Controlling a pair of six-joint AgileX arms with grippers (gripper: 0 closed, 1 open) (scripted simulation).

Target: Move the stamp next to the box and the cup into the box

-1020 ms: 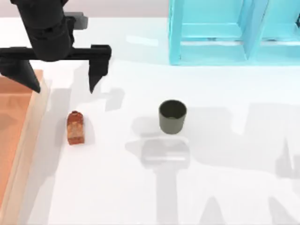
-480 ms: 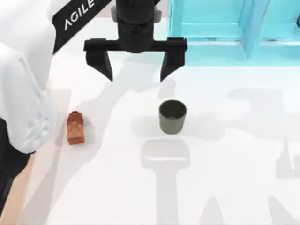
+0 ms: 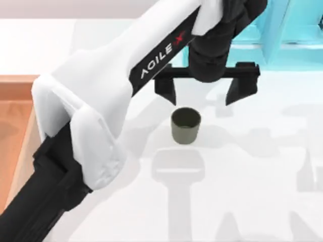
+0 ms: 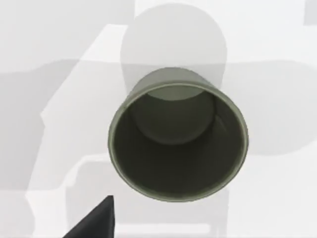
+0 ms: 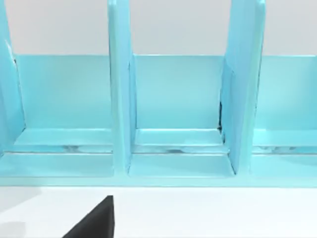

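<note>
At the table's left edge lies the box (image 3: 12, 121), with our left arm (image 3: 101, 101) reaching across and above it. The stamp is hidden from us, so we cannot tell where it is. Near the middle of the table the cup (image 3: 185, 125) stands upright, apart from the box. Our left gripper (image 3: 206, 89) hangs just behind the cup with fingers spread wide, holding nothing. At the far right stands the turquoise shelf (image 3: 252, 35). The right gripper (image 5: 91, 220) faces this shelf; its opening we cannot tell.
</note>
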